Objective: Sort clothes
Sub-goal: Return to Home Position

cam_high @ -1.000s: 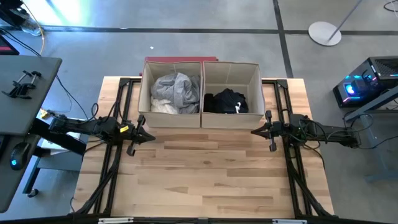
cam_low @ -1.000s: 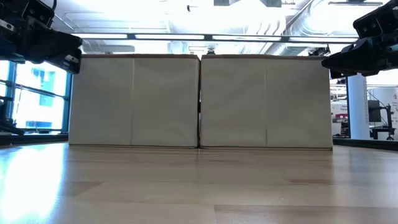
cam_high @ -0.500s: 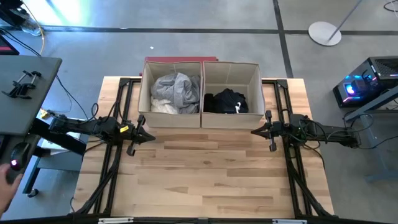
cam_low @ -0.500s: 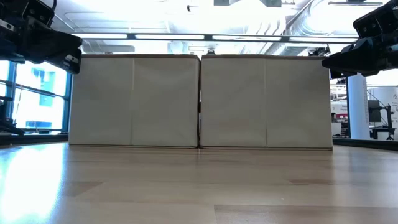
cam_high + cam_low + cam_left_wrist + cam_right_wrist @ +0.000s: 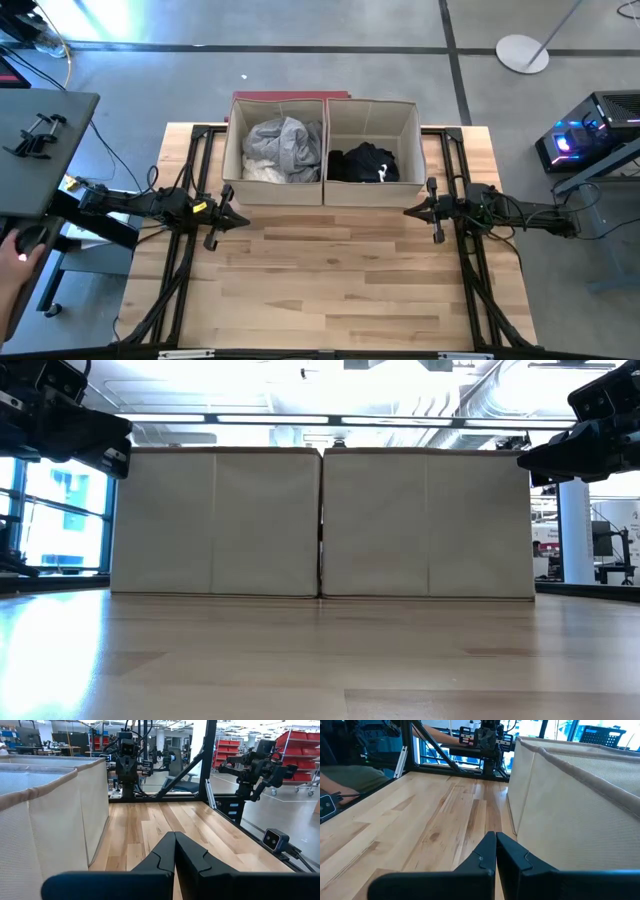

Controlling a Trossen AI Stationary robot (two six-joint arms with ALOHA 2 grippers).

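Since the job concerns the clothes, I record them first. A crumpled heap of white and light grey fabric garments (image 5: 280, 145) lies inside the left beige fabric box (image 5: 232, 160), just past my left jaws on their far side. A heap of black fabric garments (image 5: 365, 163), with a small white patch showing, lies inside the right beige fabric box (image 5: 418, 140), just past my right jaws. The two boxes stand touching, side by side, and a flat dark red mat (image 5: 262, 96) shows behind the left one.

My left gripper (image 5: 238, 218) hangs beside the near outer corner of the left box, fingers pressed together, holding nothing. My right gripper (image 5: 410, 211) hangs beside the near outer corner of the right box, likewise closed and empty. The two pairs of jaws point at each other, well apart, clear of the light wooden table (image 5: 340, 290) below them. Behind my left jaws, off the table, a person's hand (image 5: 15, 262) shows near a grey side desk (image 5: 40, 150).
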